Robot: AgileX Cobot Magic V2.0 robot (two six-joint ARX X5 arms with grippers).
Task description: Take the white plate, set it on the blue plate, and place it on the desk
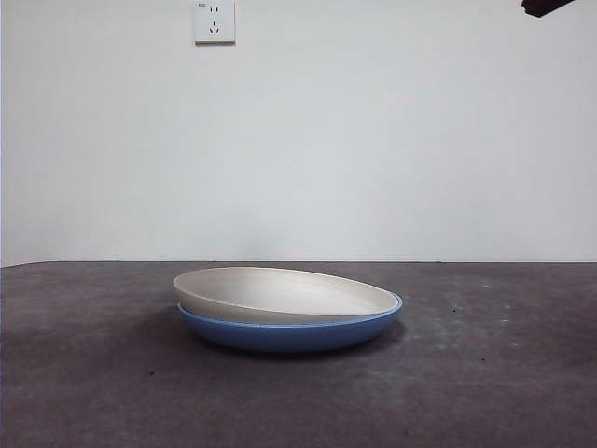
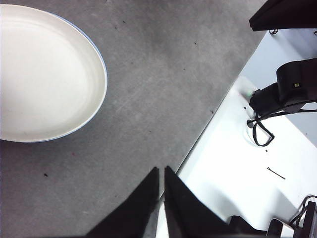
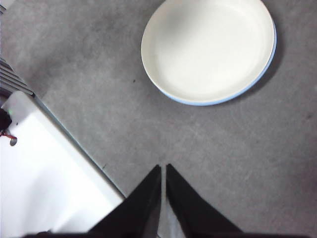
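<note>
The white plate (image 1: 284, 293) lay tilted inside the blue plate (image 1: 289, 332) mid-desk (image 1: 485, 392), probably stiff, smooth and breakable, best pinched at its raised rim, while the left end effector (image 2: 161, 171) and right end effector (image 3: 163, 168) waited clenched, empty.

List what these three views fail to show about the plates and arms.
- Blue plate: its inside is covered by the white plate in every view.
- White plate, left wrist view: cut off by the picture's edge.
- Front view: only a black arm tip shows; which arm is unclear.
</note>
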